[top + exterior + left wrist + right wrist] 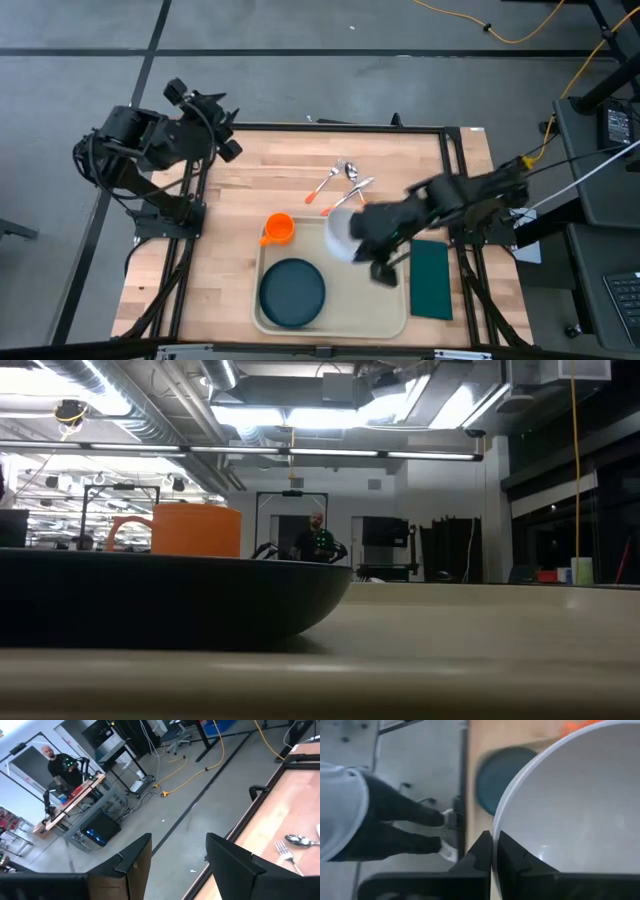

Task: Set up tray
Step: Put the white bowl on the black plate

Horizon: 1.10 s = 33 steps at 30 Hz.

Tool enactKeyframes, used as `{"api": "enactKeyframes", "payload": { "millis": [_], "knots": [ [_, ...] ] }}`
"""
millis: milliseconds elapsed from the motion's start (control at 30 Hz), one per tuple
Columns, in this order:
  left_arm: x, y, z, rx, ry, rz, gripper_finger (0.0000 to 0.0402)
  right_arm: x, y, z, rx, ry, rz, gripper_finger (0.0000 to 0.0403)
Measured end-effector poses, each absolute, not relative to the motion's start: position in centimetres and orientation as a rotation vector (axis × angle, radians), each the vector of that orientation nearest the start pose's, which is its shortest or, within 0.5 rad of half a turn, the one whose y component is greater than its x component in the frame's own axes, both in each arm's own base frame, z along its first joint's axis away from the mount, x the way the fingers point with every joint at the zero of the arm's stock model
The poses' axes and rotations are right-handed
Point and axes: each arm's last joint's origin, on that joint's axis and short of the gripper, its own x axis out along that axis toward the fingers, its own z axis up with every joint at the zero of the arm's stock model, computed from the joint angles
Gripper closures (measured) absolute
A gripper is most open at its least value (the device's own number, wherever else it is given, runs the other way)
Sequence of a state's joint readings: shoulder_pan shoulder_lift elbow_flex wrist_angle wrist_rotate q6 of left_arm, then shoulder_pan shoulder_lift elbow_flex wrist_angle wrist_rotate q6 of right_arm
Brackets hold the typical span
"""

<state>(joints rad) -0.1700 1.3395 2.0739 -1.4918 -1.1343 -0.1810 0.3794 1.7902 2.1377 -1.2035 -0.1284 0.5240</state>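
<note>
The beige tray (345, 305) lies near the table's front edge. A dark blue plate (292, 292) rests flat on its left half, and an orange cup (277, 228) stands at its far left corner. My right gripper (360, 240) is shut on a white bowl (340, 234) over the tray's far rim. The low view shows the plate (150, 600) and cup (195, 530), but neither the bowl nor a gripper. My left gripper (177, 865) stands open and holds nothing at the table's far left corner (222, 128), pointing out over the floor. My right gripper pinches the white bowl's rim (493, 837), with one finger (517, 857) inside the bowl and the other finger (479, 857) outside its wall. It comes slanting down from the table's right side. The bowl is lifted clear above the tray's far rim.
A fork, a spoon and a knife with orange handles (340, 182) lie on the wood beyond the tray. A dark green napkin (432, 278) lies right of the tray. A person's legs (395, 822) stand at the table's near edge. Another person (57, 762) stands far off in the room.
</note>
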Motion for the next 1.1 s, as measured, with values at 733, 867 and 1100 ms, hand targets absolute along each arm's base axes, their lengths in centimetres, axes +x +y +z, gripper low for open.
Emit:
{"api": "enactKeyframes", "payload": {
  "millis": [733, 867, 1100],
  "knots": [
    [14.2, 0.4, 52.0, 0.303, 0.541, 0.913, 0.0219, 43.1, 17.1, 34.5, 0.378, 1.001, 0.344, 0.0391],
    [14.3, 0.4, 51.9, 0.276, 0.535, 0.901, 0.0219, 44.1, 17.4, 32.4, 0.32, 1.03, 0.306, 0.0391],
    [14.3, 0.4, 51.9, 0.28, 0.54, 0.896, 0.0219, 45.2, 18.7, 28.6, 0.255, 1.108, 0.257, 0.0391]
  ]
}}
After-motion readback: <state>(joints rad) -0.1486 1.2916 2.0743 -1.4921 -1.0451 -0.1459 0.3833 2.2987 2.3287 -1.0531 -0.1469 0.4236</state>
